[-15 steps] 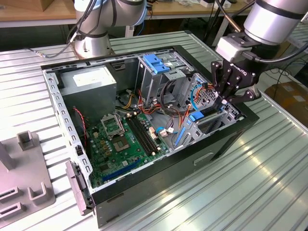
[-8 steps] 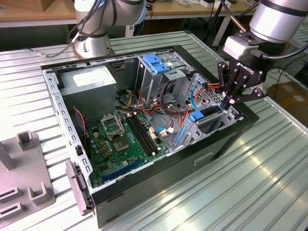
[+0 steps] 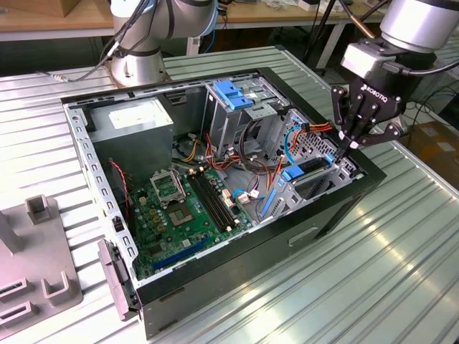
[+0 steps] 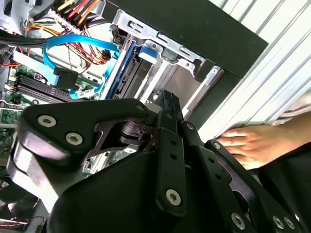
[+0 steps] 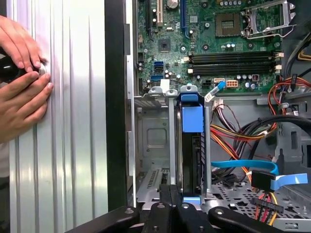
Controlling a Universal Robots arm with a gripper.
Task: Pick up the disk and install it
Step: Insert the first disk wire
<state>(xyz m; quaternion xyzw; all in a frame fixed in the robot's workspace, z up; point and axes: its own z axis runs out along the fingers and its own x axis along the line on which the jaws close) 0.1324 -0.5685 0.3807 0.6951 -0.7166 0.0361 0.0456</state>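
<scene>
claw (image 5: 176, 194) (image 3: 351, 145) (image 4: 168, 99): closest to both wrist cameras; its black fingers are pressed together, pinching nothing I can make out, tips pointing down at the disk's outer end.
disk (image 5: 196, 160) (image 3: 315, 167) (image 4: 130, 73): already seated in its slot at the case's front corner, on the exterior view's right, just below the claw's tips; whether they touch cannot be told.
disk heading: it stands on edge with its long axis level, running from the claw toward the motherboard, with its blue tab (image 5: 193, 118) at the motherboard end.
table (image 3: 401, 272): ribbed metal, carrying everything.
computer case (image 3: 308, 236): lies open on its side, its black wall just beside the claw.
motherboard (image 3: 186, 215): green, flat on the case floor.
grey box (image 3: 133, 118): in the opposite corner, well apart from the disk.
upright cage (image 3: 219, 118): topped by a blue handle, between the grey box and the disk.
empty slot (image 5: 150, 141): between the disk and the case wall.
cables: a blue ribbon cable (image 5: 243, 166) and red, yellow and orange wires (image 5: 233, 133) crowd the disk's other side.
hands: one hand (image 5: 22, 99) lies flat on the table outside the case wall, another hand (image 5: 19, 41) near it.
</scene>
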